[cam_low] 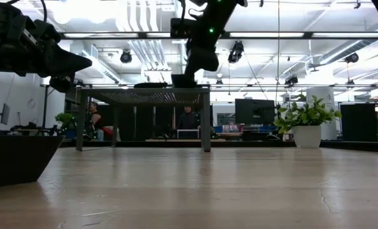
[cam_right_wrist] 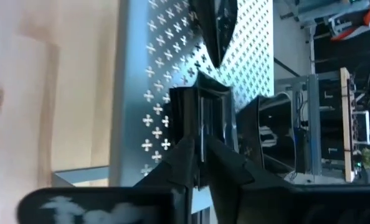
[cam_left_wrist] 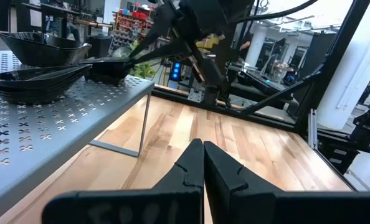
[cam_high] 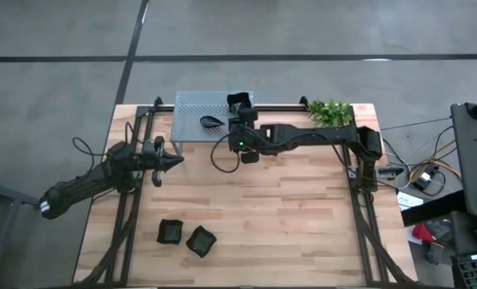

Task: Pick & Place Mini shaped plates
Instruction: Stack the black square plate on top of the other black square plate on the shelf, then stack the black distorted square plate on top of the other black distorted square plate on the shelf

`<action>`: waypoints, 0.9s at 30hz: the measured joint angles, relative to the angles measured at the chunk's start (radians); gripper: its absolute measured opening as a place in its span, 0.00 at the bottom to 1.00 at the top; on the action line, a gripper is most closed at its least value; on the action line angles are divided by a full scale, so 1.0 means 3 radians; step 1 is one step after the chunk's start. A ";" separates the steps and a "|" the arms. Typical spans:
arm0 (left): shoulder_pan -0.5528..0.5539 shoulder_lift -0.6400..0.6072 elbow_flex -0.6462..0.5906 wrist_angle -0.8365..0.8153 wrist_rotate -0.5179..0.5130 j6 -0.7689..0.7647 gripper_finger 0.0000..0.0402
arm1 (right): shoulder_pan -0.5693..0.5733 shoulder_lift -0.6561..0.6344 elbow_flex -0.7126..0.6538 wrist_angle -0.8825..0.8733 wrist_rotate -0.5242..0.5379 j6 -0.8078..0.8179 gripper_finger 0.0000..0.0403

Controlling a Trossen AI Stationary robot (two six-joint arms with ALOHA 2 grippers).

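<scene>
- Jaws of the right gripper [cam_right_wrist: 200, 163] pinch a glossy black wavy-rimmed plate [cam_right_wrist: 203, 118] on the perforated grey metal shelf [cam_high: 192, 120].
- Left gripper [cam_left_wrist: 203, 163] clenched, empty, above wood-plank table [cam_high: 287, 209].
- Leaf-shaped plate [cam_high: 211, 122] lies beside.

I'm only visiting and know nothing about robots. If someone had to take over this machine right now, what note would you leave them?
Right gripper: over the grey shelf, fingers around the rim of a square plate resting on it, seemingly just letting go.
Left gripper: shut, empty, waiting above the table beside the shelf.
On the shelf: that square plate, a leaf-shaped plate, another wavy-rimmed square plate farther back.
On the table's near side: two black square plates, side by side.
Done: apparently three plates shelved.
Left: likely those two plates, once the right gripper backs off.
</scene>
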 joint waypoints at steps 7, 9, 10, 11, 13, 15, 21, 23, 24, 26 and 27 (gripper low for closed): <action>0.0001 0.0000 0.0000 0.0000 0.0000 0.0000 0.01 | 0.0029 -0.0005 -0.0001 0.0003 0.0399 -0.0014 0.23; 0.0000 0.0000 0.0000 0.0000 0.0001 0.0000 0.01 | 0.0026 -0.0005 -0.0001 0.0003 0.0411 -0.0029 0.26; 0.0000 0.0000 -0.0001 0.0000 0.0000 0.0000 0.01 | 0.0018 -0.0005 -0.0001 0.0001 0.0412 -0.0030 0.27; 0.0001 0.0000 0.0000 0.0000 0.0000 0.0000 0.01 | 0.0017 -0.0005 -0.0001 -0.0003 0.0410 -0.0031 0.27; 0.0000 0.0000 -0.0001 0.0000 0.0000 0.0000 0.01 | 0.0016 -0.0005 -0.0001 -0.0004 0.0406 -0.0009 0.28; 0.0001 0.0000 0.0000 0.0000 0.0000 0.0000 0.01 | 0.0047 -0.0007 -0.0001 -0.0014 0.0406 0.0064 0.29; 0.0000 0.0000 0.0000 0.0000 0.0000 0.0000 0.01 | 0.0152 -0.0110 -0.0008 -0.0331 -0.0076 0.0560 0.25; 0.0001 0.0000 0.0000 0.0000 0.0000 0.0000 0.01 | 0.0151 -0.0163 -0.0055 -0.0328 -0.0431 0.0724 0.20; 0.0000 0.0000 -0.0001 0.0000 0.0000 -0.0001 0.01 | 0.0152 -0.0193 -0.0099 -0.0323 -0.0542 0.0786 0.16; 0.0000 0.0000 -0.0001 0.0000 0.0000 0.0000 0.01 | 0.0173 -0.0271 -0.0223 -0.0258 -0.0646 0.0849 0.08; 0.0000 0.0000 0.0000 0.0000 0.0000 -0.0001 0.01 | 0.0192 -0.0331 -0.0310 -0.0220 -0.0665 0.0857 0.05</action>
